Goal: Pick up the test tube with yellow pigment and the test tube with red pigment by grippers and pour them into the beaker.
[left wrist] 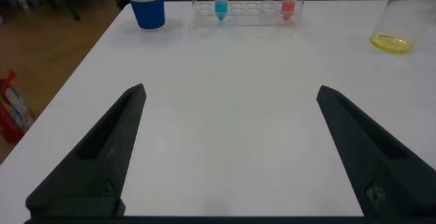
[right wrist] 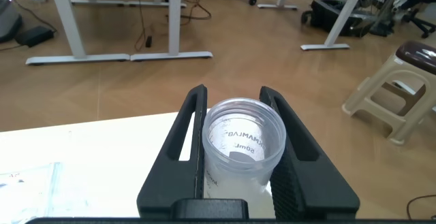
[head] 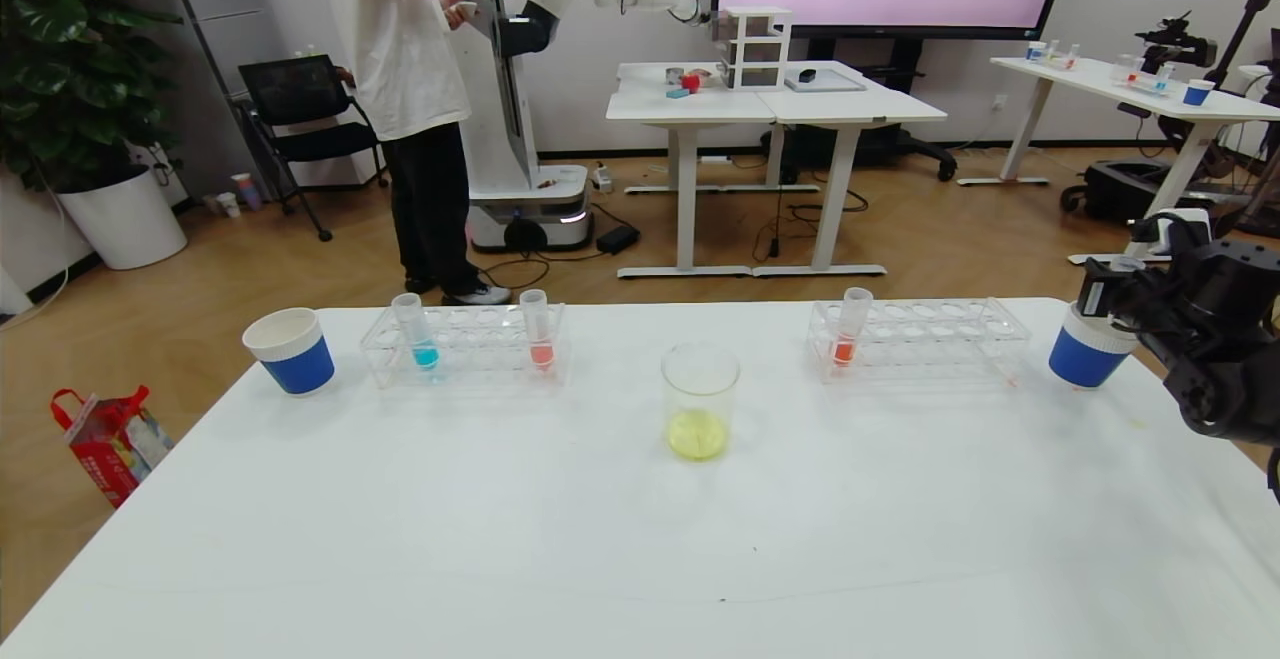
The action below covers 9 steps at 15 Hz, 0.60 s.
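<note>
- The beaker [head: 700, 399] sits mid-table with a puddle of yellow liquid already in the bottom, so I'd guess the yellow pour is done.
- The right gripper [right wrist: 237, 142] is at the table's right edge, above the right-hand blue cup [head: 1090, 351]. It's clamped on a clear tube [right wrist: 244, 141]. Looking down the tube's mouth it seems empty, probably the yellow one, though I can't see any color in it.
- The left gripper [left wrist: 231, 149] hovers low over the table on the beaker's left, jaws spread wide with nothing between them.
- The red tubes haven't been picked up: one [head: 537, 331] is in the rack [head: 465, 344] left of the beaker beside a blue-liquid tube [head: 415, 331], the other [head: 850, 327] is in the rack [head: 920, 337] on the right.
- What could go wrong: if the empty tube is let go there above the cup, it could miss and hit the floor.
- The left arm could also grab the blue tube by mistake, since it stands in the same rack as the red one.
- The beaker is light glass, so bumping it with a tube or finger while tipping could knock it over.
</note>
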Available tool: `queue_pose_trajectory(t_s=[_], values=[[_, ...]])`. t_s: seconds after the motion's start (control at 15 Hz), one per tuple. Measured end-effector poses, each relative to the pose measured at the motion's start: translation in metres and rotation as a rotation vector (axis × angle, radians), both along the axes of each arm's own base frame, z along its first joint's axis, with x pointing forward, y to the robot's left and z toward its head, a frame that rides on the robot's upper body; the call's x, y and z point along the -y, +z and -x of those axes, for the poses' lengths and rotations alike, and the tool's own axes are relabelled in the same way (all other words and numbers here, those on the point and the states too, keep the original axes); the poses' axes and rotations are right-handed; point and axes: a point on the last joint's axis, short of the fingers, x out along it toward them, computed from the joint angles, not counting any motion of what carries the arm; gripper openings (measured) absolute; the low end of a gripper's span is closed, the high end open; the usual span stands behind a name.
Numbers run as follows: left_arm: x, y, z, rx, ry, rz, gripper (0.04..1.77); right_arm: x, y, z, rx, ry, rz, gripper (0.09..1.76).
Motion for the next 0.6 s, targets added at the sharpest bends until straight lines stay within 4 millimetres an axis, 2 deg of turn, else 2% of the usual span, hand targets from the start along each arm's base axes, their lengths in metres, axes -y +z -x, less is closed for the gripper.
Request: queue_pose_trajectory(t_s=[0.27,0.33,0.53,0.6], values=[[0.0,0.0,0.0,0.0,0.0,0.0,1.75,-0.0026,-0.0001,0.0022,-0.002,0.006,0.0,0.54],[0.0,0.0,0.0,0.0,0.0,0.0,1.75,-0.0028,0.0007,0.0029,0.002,0.006,0.001,0.68],[0.0,0.0,0.0,0.0,0.0,0.0,1.75,-0.0041,0.0004,0.005,0.001,0.0,0.003,1.62],[0.0,0.0,0.0,0.0,0.0,0.0,1.75,-0.0041,0.001,0.0054,0.011,-0.001,0.006,1.74]])
